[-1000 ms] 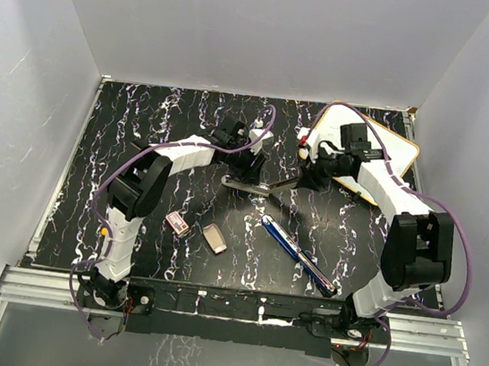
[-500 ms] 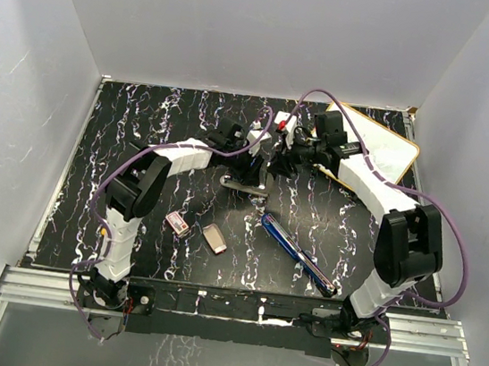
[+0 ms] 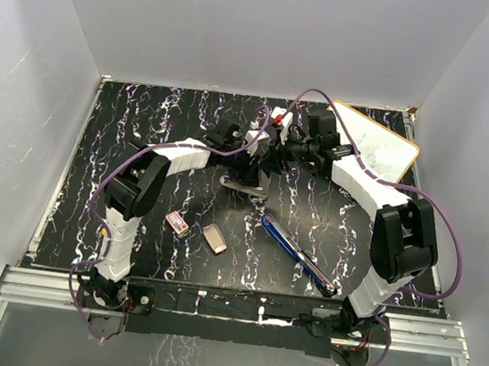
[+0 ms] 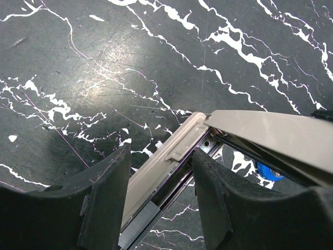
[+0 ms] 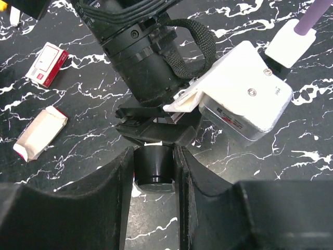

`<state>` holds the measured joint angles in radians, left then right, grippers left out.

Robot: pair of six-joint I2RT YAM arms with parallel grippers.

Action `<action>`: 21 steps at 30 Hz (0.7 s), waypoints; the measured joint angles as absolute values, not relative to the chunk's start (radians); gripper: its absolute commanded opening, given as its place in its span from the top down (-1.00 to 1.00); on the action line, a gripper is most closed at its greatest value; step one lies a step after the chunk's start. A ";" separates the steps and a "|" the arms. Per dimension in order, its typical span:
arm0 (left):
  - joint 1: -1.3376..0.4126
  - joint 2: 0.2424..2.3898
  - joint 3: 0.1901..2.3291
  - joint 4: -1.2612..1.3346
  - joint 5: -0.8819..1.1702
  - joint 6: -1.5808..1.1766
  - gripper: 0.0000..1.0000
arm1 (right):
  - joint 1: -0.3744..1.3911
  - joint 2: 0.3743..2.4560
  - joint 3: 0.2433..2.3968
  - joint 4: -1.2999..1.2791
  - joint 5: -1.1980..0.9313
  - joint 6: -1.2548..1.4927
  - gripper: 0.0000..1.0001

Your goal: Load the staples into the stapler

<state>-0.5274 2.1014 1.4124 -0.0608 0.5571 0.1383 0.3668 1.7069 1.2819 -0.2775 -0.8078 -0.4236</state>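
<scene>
The loading is nearly done: the stapler (image 4: 161, 179) is lying mid-frame on the table (image 3: 144, 125), hinged open. The left gripper (image 4: 161, 156) jaws are pinching its grey base, and the right gripper (image 5: 153, 152) jaws are pressing on a black rounded piece (image 5: 153, 167), seemingly the raised lid's end. The red staple box (image 5: 47, 63) and its tan inner tray (image 5: 40, 133) are sitting untouched at the left of the right wrist view, and the staples are already in the stapler. The box's white label is showing print too small to read
</scene>
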 measured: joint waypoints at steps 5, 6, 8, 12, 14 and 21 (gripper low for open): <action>-0.516 2.101 1.407 -0.061 0.588 0.128 0.04 | 0.377 1.717 1.271 -0.223 -0.804 -0.369 0.65; -0.513 2.101 1.406 -0.061 0.593 0.126 0.04 | 0.379 1.718 1.266 -0.209 -0.804 -0.361 0.66; -0.508 2.101 1.401 -0.059 0.604 0.124 0.04 | 0.382 1.719 1.261 -0.192 -0.802 -0.348 0.67; -0.496 2.093 1.375 -0.033 0.627 0.118 0.02 | 0.396 1.720 1.248 -0.159 -0.789 -0.337 0.68; -0.489 2.085 1.354 -0.015 0.638 0.115 0.01 | 0.409 1.720 1.240 -0.143 -0.775 -0.338 0.69; -0.469 2.064 1.283 0.066 0.677 0.097 0.01 | 0.447 1.700 1.191 -0.078 -0.736 -0.350 0.70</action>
<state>-0.4690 2.0640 1.2835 0.0658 0.6769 0.0967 0.4465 1.7000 1.1908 -0.0776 -0.7364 -0.3500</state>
